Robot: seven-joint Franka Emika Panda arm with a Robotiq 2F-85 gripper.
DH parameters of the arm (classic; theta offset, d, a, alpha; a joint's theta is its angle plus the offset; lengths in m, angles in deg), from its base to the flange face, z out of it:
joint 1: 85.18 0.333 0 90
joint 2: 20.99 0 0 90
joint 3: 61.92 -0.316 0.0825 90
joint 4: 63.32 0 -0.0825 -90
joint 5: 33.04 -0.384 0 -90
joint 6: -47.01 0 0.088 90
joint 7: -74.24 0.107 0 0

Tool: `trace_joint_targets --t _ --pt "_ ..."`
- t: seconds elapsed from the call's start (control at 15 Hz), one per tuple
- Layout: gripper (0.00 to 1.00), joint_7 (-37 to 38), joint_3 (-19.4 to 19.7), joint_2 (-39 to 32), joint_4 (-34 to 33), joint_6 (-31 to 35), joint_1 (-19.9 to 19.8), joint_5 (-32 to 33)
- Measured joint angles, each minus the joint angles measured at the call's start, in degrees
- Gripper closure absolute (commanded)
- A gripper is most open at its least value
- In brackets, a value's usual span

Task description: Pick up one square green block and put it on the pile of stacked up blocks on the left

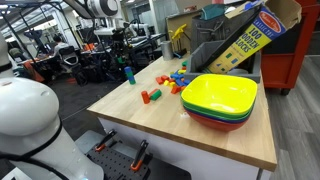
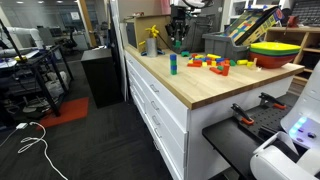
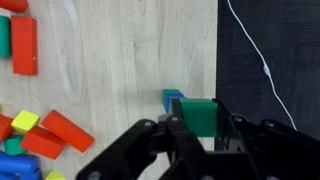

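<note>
In the wrist view my gripper [image 3: 203, 130] is shut on a square green block [image 3: 200, 116] and holds it above the table. The pile of stacked blocks [image 3: 173, 97], teal-blue and green from above, stands just beyond and left of the held block, close to the table edge. In both exterior views the slim tower [image 1: 128, 74] [image 2: 172, 64] stands alone on the wooden table, with my gripper [image 2: 178, 40] hanging a little above it. The held block can just be made out in the exterior views.
A loose jumble of red, yellow and blue blocks [image 3: 40, 130] [image 2: 215, 63] lies on the table [image 1: 200, 135]. Stacked yellow, green and red bowls [image 1: 220, 98] [image 2: 275, 50] stand further along. A block box [image 1: 245, 40] leans behind. The table edge [image 3: 217, 60] is near the tower.
</note>
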Motion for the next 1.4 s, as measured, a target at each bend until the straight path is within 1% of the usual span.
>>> trace_joint_targets --t 0.33,0.87,1.4 --pt "0.92 -1.5 -0.1 -2.6 -2.4 0.0 1.0 1.7" --pt "0.92 -5.9 -0.1 -5.5 -4.6 -0.1 1.2 3.1" --pt "0.92 -5.9 0.0 -8.1 -7.2 -1.5 1.8 5.4"
